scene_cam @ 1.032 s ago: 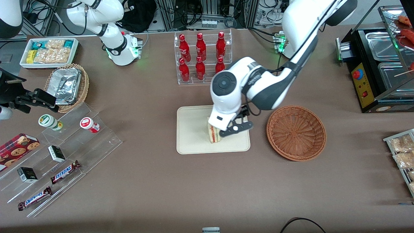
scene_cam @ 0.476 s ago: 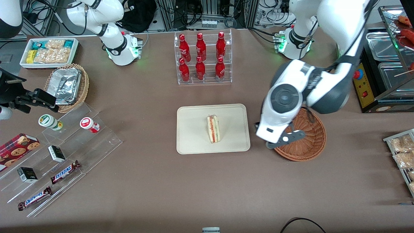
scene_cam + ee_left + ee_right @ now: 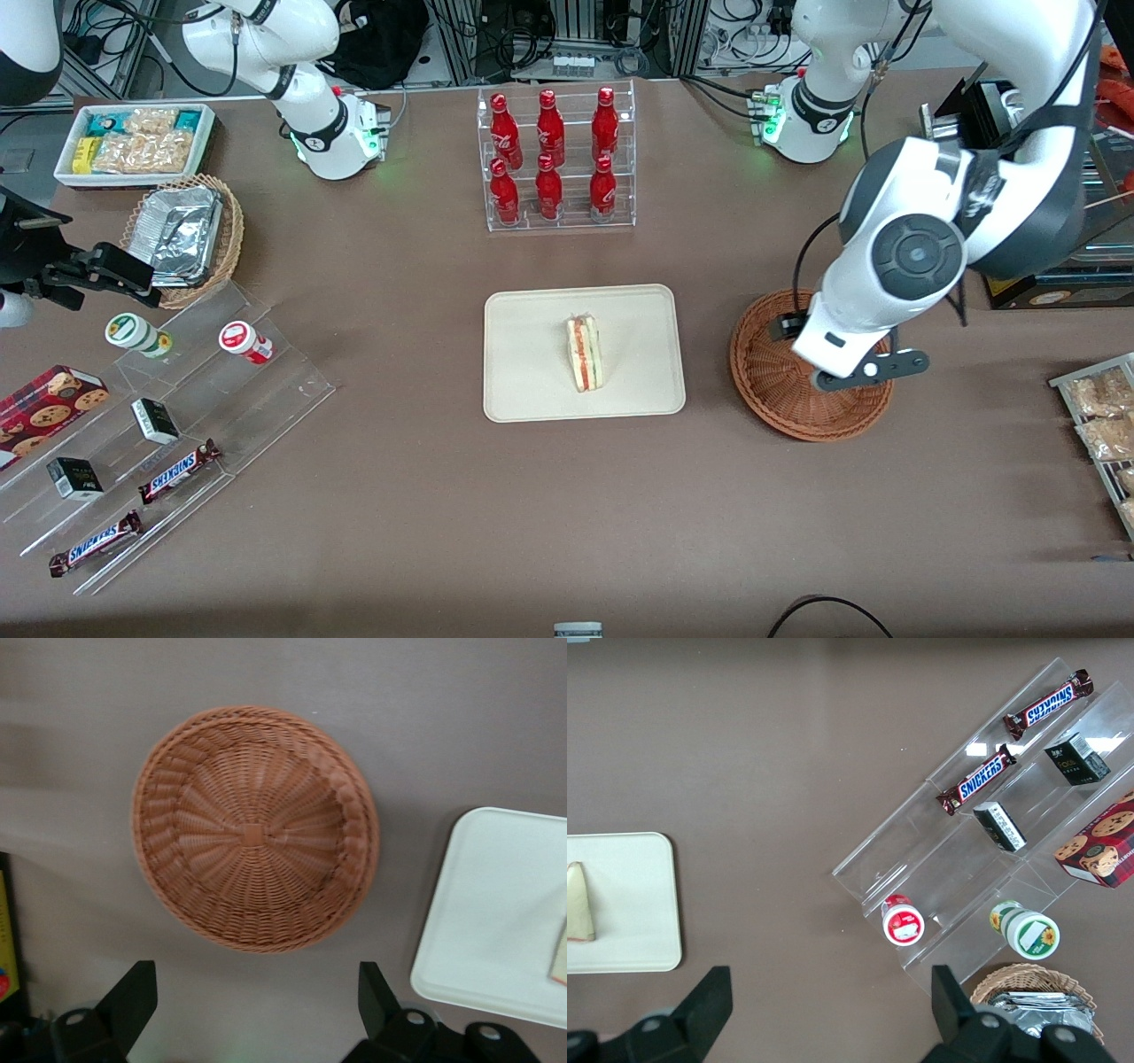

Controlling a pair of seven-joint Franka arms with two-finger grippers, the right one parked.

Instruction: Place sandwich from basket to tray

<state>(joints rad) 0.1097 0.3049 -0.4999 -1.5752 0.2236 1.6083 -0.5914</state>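
The sandwich (image 3: pixel 585 354) stands on edge in the middle of the cream tray (image 3: pixel 532 390), free of any grip. Its corner shows in the left wrist view (image 3: pixel 560 952) and the right wrist view (image 3: pixel 578 902). The reddish-brown wicker basket (image 3: pixel 780 399) sits beside the tray, toward the working arm's end, with nothing in it (image 3: pixel 252 828). My left gripper (image 3: pixel 824 350) hovers above the basket, clear of the tray (image 3: pixel 496 904). It is open (image 3: pixel 252 979), its two black fingers spread wide with nothing between them.
A clear rack of red bottles (image 3: pixel 554 159) stands farther from the front camera than the tray. A stepped acrylic shelf with snacks (image 3: pixel 177 416), a tan basket with foil (image 3: pixel 182 235) and a white bin (image 3: pixel 133 142) lie toward the parked arm's end. A food warmer (image 3: pixel 1045 177) is near the working arm.
My gripper let go of the sandwich on the tray. It then rose and swung away to above the basket, toward the working arm's end. The sandwich stays put.
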